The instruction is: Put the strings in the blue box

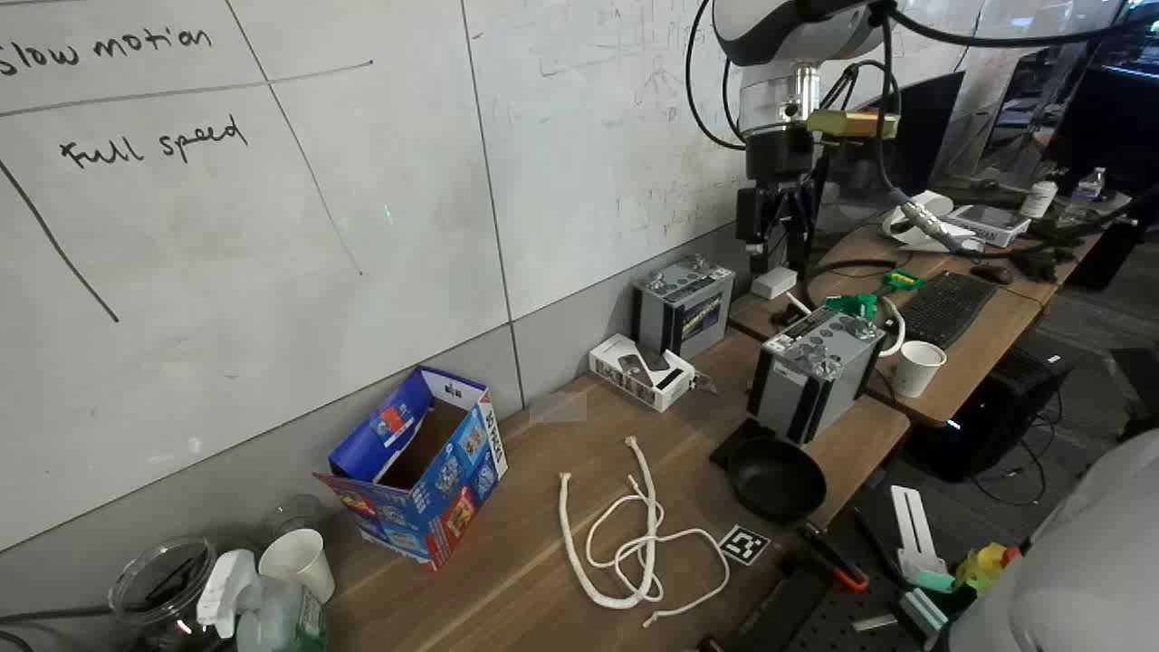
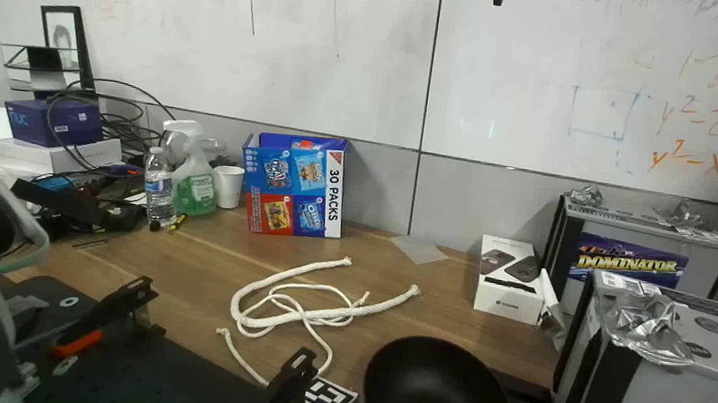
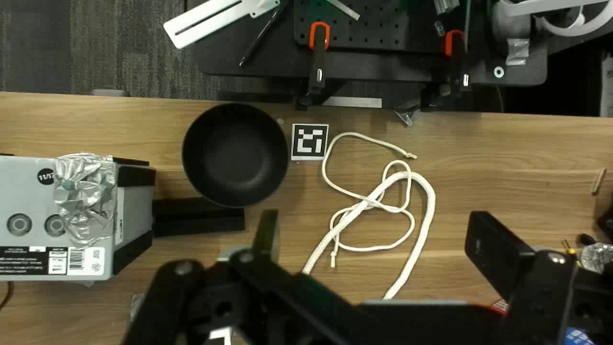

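Note:
The strings (image 1: 651, 525) lie loose on the wooden table, a thick white cord in a U-shape tangled with a thinner looped one; the strings (image 2: 355, 311) show whole in the first exterior view and nearly whole in the second. The blue box (image 1: 426, 493) stands upright against the whiteboard wall with its top open; its printed side (image 2: 294, 185) faces out. High above the table, my gripper (image 1: 777, 258) is apart from both. In the wrist view the gripper (image 3: 373, 232) is wide open with nothing held, the strings (image 3: 429, 206) far below, partly hidden by it. Only a corner of the blue box (image 3: 577, 336) shows there.
A black pan (image 1: 777, 480) sits beside the strings, near a printed marker (image 1: 745, 545). Two grey batteries (image 1: 815, 371) and a white carton (image 1: 641, 371) stand farther along. A paper cup (image 2: 227, 187) and a spray bottle (image 2: 195, 176) are close to the box.

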